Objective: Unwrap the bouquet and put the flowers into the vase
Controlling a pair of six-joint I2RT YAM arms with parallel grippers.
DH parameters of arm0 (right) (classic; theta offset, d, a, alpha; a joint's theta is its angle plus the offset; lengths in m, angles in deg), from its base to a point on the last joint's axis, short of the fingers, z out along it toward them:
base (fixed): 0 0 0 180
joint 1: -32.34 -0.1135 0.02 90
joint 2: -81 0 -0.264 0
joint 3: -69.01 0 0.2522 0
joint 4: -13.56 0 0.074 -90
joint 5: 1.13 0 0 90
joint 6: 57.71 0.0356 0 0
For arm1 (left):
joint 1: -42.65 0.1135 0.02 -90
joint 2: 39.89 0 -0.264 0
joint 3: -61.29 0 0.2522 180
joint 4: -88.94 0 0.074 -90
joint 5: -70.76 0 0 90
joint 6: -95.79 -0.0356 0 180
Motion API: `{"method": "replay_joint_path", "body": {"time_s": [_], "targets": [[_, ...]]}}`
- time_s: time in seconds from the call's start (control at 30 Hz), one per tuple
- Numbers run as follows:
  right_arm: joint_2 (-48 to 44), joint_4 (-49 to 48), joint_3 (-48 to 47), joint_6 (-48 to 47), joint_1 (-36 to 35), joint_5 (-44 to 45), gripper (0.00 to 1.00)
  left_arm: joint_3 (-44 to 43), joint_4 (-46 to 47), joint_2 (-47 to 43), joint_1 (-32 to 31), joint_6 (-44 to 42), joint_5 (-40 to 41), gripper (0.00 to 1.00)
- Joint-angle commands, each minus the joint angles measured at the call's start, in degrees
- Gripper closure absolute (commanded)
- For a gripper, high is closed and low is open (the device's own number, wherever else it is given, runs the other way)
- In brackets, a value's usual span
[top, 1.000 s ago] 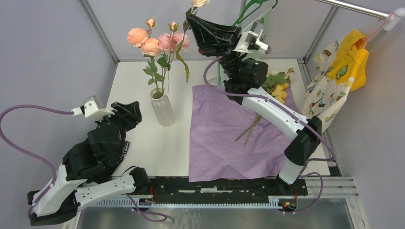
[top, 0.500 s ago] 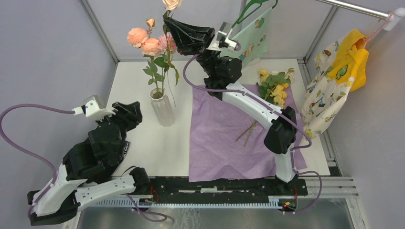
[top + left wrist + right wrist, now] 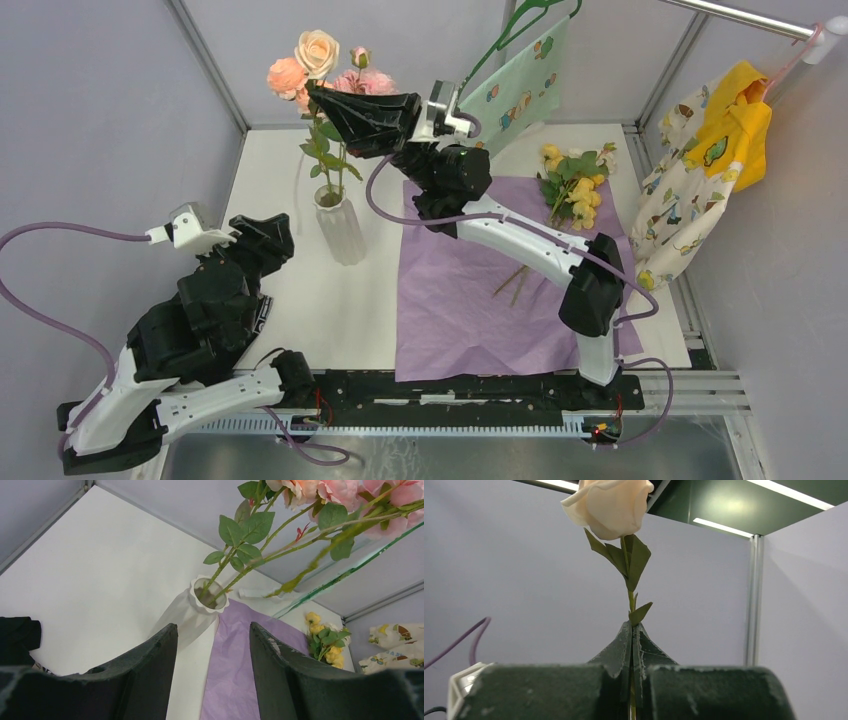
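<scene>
The right pincer point(image 3: 631, 629) is clenched on the thin green stem of a cream rose point(image 3: 609, 505), whose bloom stands just above the closed tips. The left pincer point(image 3: 212, 630) waits released and empty, raised to the left of the vase point(image 3: 341, 232). The likely trouble is at the vase mouth: it is narrow and already holds the pink and peach roses point(image 3: 287, 75), so the hanging stem could snag in their leaves, miss the rim, or push the tall slim vase over. Such a thin stem might also swivel in the grip. In the top view the pincer hangs above the vase, among those blooms; the stem's lower end cannot be made out. A yellow spray point(image 3: 572, 185) lies well apart on the purple paper point(image 3: 460, 300).
</scene>
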Motion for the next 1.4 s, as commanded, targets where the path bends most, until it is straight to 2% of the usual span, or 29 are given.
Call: {"method": "replay_joint_path", "body": {"time_s": [0.0,0.23,0.47,0.7,0.93,1.2,1.37], "targets": [[-5.5,-2.6,2.5,-2.3,-2.1,-2.6,1.00,-0.6,2.1,-0.8,0.1,-2.0,-0.2,0.39],[-2.7,0.5,-2.5,-5.8,-2.6,-2.0,1.00,-0.4,2.1,-1.7,0.1,-1.9,-0.4,0.39],[0.0,4.2,-7.3,-14.3,-2.6,0.0,1.00,-0.6,2.1,-1.9,0.1,-2.0,-0.5,0.39],[4.1,5.9,-14.4,-16.8,-2.6,-0.7,1.00,-0.5,2.1,-1.7,0.1,-1.9,0.0,0.39],[3.6,5.9,-10.6,-22.7,-2.6,0.5,1.00,-0.5,2.1,-1.8,0.2,-1.9,0.0,0.39],[5.0,6.4,-11.8,-23.9,-2.6,0.2,1.00,-0.7,2.1,-1.4,0.1,-2.1,-0.1,0.39],[3.7,6.3,-8.5,-25.9,-2.6,1.0,1.00,-0.7,2.1,-1.8,0.1,-2.1,-0.2,0.39]]}}
